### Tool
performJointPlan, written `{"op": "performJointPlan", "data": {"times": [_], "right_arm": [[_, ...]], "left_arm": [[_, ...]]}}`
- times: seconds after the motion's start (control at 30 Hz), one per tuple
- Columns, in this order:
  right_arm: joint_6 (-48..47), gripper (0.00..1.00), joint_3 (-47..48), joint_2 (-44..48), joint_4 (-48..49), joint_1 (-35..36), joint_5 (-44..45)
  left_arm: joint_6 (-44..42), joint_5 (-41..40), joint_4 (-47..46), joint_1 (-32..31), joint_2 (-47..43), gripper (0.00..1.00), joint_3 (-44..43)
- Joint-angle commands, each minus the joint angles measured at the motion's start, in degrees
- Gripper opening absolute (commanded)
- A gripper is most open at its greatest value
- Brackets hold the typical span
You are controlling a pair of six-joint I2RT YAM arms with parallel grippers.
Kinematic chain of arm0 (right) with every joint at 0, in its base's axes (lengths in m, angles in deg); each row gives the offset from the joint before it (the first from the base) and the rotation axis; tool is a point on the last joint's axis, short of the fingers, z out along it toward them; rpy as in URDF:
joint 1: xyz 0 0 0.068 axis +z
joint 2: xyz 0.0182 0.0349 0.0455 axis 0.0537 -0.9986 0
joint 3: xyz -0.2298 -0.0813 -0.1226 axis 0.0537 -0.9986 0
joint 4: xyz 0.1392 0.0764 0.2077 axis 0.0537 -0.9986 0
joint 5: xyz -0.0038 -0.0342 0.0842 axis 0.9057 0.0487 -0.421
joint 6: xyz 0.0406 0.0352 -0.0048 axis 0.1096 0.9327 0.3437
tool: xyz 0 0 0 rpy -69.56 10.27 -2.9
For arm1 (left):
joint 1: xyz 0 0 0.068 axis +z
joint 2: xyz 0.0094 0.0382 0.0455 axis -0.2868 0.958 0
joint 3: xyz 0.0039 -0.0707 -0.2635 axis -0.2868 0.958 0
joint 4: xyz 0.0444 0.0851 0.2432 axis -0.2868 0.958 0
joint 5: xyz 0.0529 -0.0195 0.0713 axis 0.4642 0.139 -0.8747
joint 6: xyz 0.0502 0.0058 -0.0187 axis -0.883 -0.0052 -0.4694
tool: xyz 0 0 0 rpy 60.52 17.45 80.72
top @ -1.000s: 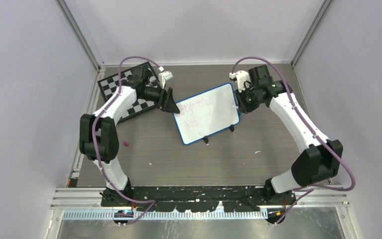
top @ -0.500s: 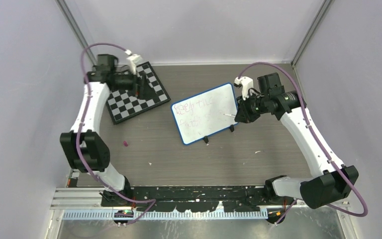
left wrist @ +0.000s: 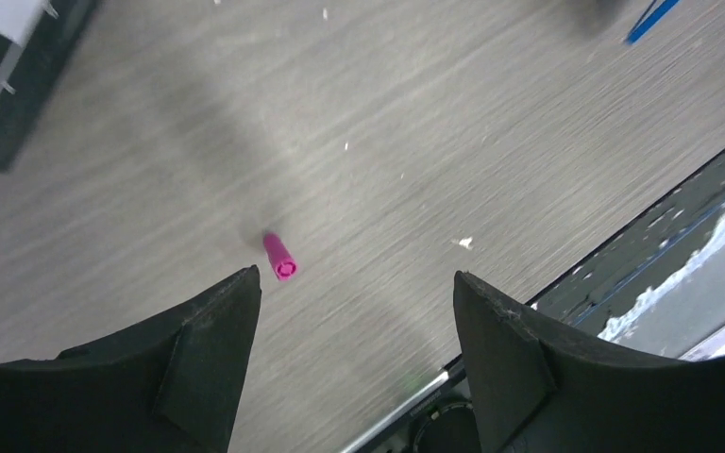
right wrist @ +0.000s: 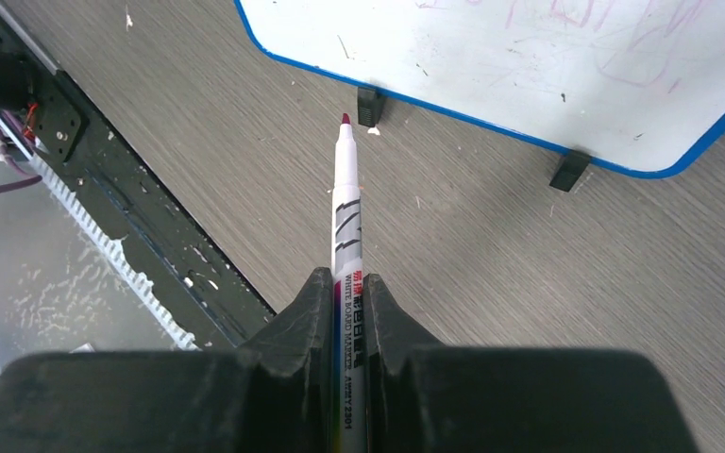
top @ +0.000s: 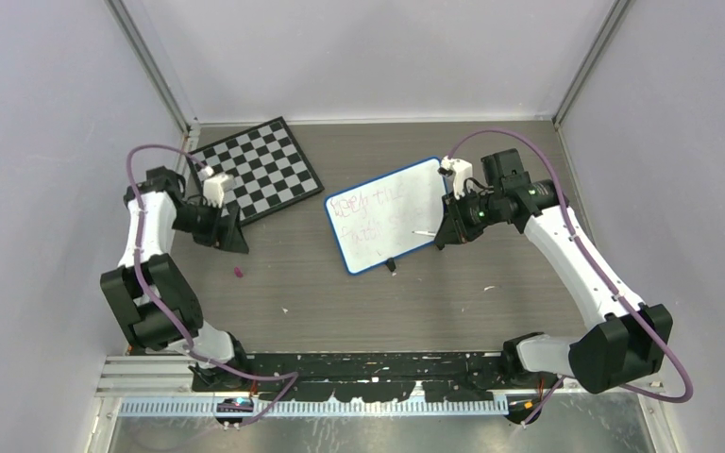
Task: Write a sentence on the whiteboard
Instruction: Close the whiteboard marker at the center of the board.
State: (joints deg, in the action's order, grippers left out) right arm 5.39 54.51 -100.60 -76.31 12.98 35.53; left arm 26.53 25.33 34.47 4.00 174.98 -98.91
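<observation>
Since a second ago the left gripper has swung back to 8 o'clock, spread and empty above a pink cap. The right gripper, clamped on the marker, has drawn off the whiteboard. Two lines of the sentence show, so writing looks finished and capping likely remains. Mid-table, that board's long axis runs 8 to 2 o'clock.
</observation>
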Motion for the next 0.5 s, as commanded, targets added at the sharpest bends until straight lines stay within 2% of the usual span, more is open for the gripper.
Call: {"op": "performJointPlan", "data": {"times": [0.0,0.13,0.47], "right_arm": [[1.47,0.00,-0.16,1.72,1.75,0.09,-2.33],[2.09,0.00,-1.42,2.75,1.85,0.03,-2.36],[2.81,0.00,-1.54,3.15,1.58,0.09,-1.63]], "left_arm": [[-3.72,-11.79,-5.14,-2.16,-6.15,0.75,5.93],[-4.82,-18.03,-8.29,-4.47,-6.90,0.69,10.04],[-4.48,-23.69,-12.25,-10.48,-5.78,0.63,13.66]]}}
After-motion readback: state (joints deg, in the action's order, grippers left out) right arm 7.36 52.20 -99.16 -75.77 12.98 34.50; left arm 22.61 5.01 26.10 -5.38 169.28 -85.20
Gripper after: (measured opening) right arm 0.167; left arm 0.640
